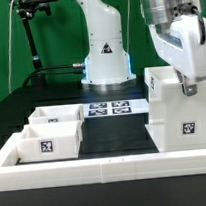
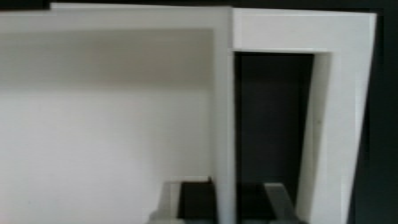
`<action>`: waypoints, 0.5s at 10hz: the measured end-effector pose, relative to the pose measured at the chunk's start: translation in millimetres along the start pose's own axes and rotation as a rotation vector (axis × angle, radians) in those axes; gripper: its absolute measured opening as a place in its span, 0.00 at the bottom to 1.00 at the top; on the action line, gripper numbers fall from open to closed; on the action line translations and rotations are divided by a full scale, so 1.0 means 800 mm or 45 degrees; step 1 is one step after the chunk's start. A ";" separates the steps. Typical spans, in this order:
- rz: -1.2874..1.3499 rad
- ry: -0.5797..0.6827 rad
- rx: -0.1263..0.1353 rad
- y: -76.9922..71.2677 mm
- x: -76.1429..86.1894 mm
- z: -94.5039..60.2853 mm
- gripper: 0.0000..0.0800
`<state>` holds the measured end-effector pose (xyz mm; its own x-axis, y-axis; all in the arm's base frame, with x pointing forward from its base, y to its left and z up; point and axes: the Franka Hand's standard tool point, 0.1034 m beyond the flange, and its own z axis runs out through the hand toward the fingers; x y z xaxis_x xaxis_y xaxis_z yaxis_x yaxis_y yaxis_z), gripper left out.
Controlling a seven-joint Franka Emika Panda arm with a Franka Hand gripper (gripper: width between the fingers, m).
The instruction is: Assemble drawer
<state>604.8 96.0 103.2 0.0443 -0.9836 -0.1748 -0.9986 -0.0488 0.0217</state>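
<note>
The tall box-shaped shell (image 1: 177, 115) of the drawer stands upright on the dark counter (image 1: 114, 135) at the exterior view's right, just behind the long low white rim wall (image 1: 106, 171), with a square black-and-white tag on the face turned toward the camera. The arm comes down from above, and its end effector (image 1: 188, 84) sits at the shell's top edge. In the wrist view the shell (image 2: 107, 110) fills most of the picture as a broad white face beside a narrow dark opening framed in white. The end effector (image 2: 231, 205) has its two dark fingers (image 2: 189, 203) nearly closed, one on each side of a thin white wall of the shell; they are gripping that wall. The two small open-topped trays lie well apart from the shell at the exterior view's left, the rear tray (image 1: 54, 117) just behind the front tray (image 1: 49, 145), which shows a tag on its near side. The marker board (image 1: 111, 108) lies flat between the trays and the shell, in front of the robot's white base (image 1: 105, 51).
</note>
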 end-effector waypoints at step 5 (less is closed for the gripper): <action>-0.019 0.000 0.002 0.000 0.000 0.000 0.05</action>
<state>605.1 95.7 103.2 0.0590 -0.9828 -0.1751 -0.9979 -0.0630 0.0177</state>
